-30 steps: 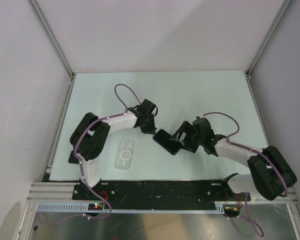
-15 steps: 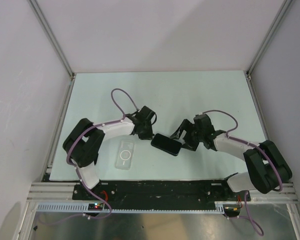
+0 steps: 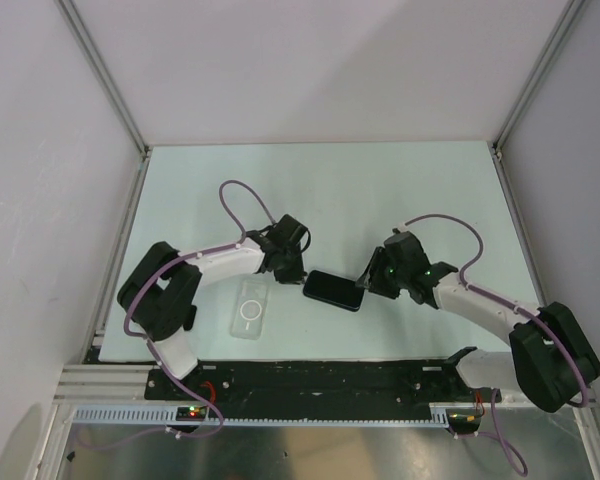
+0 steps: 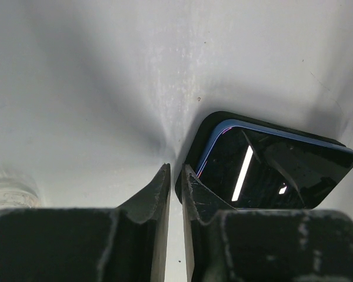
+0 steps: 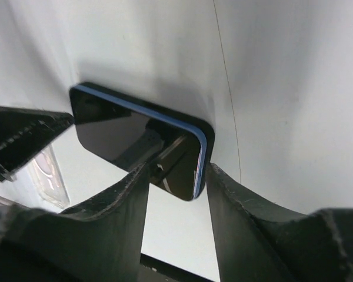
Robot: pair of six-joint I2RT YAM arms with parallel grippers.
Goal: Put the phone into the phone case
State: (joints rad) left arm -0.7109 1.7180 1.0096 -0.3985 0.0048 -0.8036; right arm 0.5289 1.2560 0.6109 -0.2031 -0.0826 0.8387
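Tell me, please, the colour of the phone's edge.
Blue on the phone, clearest in right wrist view.

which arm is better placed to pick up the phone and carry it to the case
Right. The right fingers straddle one end of the phone, while the left fingers sit nearly shut beside its corner, around nothing. The phone case is empty.

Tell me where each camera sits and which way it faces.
Top external: high behind both arms, looking down on them, the table, the phone and the phone case.
Left wrist: on the left arm, facing the phone's corner past its nearly shut jaws.
Right wrist: on the right arm, facing the phone's end between its parted jaws.
All three share the phone.
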